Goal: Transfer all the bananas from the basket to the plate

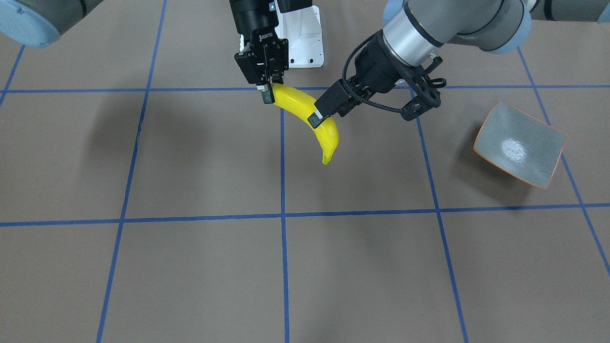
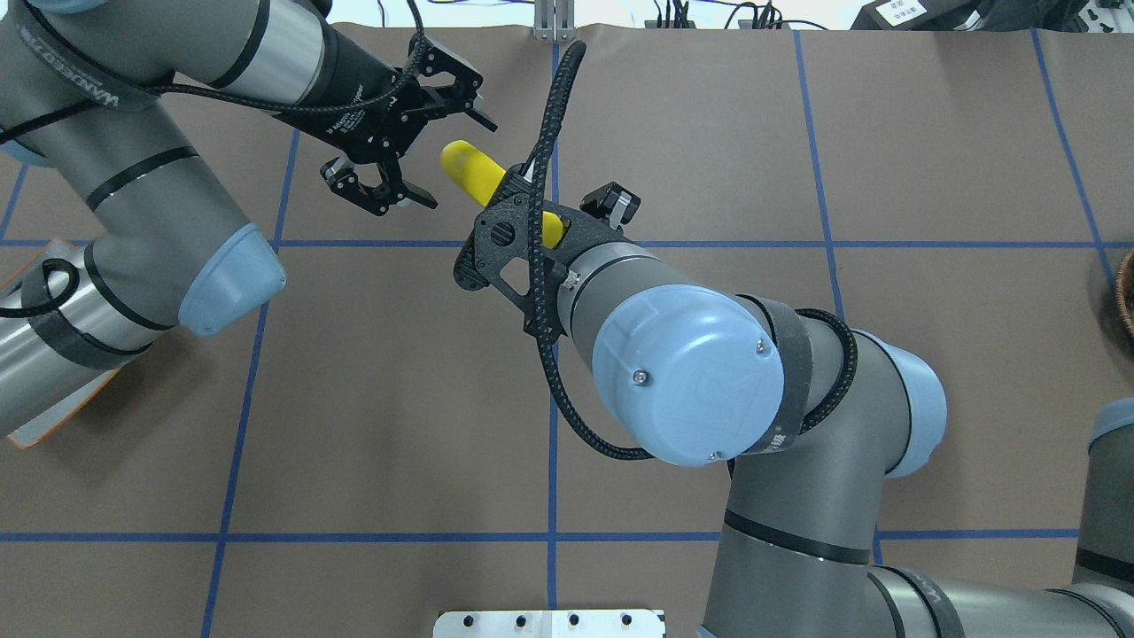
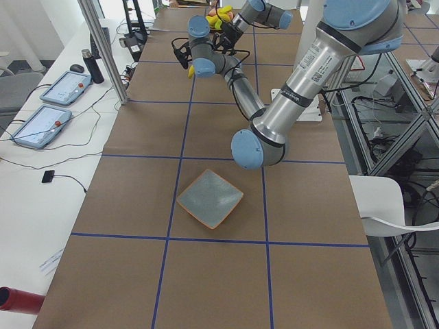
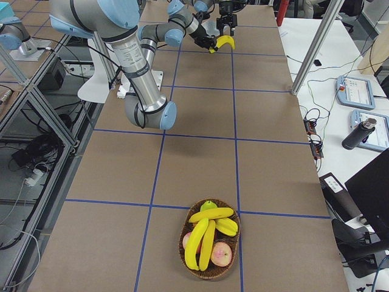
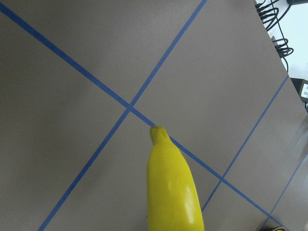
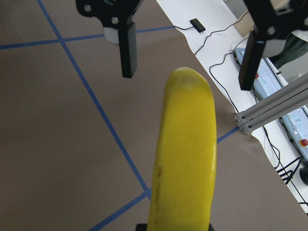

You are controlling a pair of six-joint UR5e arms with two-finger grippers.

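Note:
One yellow banana (image 1: 305, 114) hangs in the air over the table's middle, and my right gripper (image 1: 267, 95) is shut on its upper end. My left gripper (image 2: 456, 164) is open, its fingers (image 6: 127, 48) standing either side of the banana's free end with gaps showing in the right wrist view. The left wrist view shows the banana (image 5: 171, 187) reaching toward the table. Several more bananas (image 4: 203, 237) lie in the wicker basket (image 4: 182, 243) at the table's right end. The grey plate (image 1: 519, 143) with an orange rim sits bare toward the left end.
Round reddish fruit (image 4: 222, 254) shares the basket. A white mounting plate (image 1: 300, 43) lies at the robot's base. Beyond the table's far edge, a white bench (image 3: 41, 137) carries tablets and cables, with metal posts (image 3: 103, 48) standing along it.

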